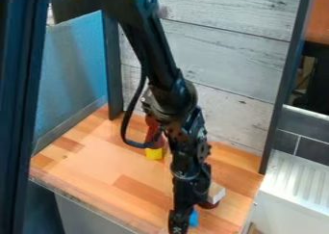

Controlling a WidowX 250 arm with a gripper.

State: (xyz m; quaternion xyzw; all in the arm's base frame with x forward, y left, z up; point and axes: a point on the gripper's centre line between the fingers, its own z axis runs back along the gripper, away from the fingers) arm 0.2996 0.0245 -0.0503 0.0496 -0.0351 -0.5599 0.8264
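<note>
1. The gripper [178,223] hangs low over the front part of the bench [90,163]. Whether it is open or closed, or has something in its grip, I cannot tell.
2. The blue piece [193,218] is the thing nearest to the gripper, just beside it and to its right in the view. Whether the two touch, I cannot tell, because the gripper and the arm [173,96] hide a part of this place.
3. About the progress, I can judge only with care: the gripper is low and close to the blue piece, so the work seems to be at a point of contact, either a taking or a setting down. Which one of these, the view does not decide, so I cannot say what is finished and what is left.
4. A little behind the gripper, also to the right, there is a pale block [216,193], and a dark red piece [208,204] is at its lower side. The arm covers a part of them.
5. Well behind the gripper, to the left, there is a yellow block [154,154], with a red piece [153,127] directly above or behind it.
6. About containers: I cannot identify any of these pieces as a container with certainty. The red piece and the dark red piece look rounded, but whether they are hollow or have something inside, I cannot tell.
</note>
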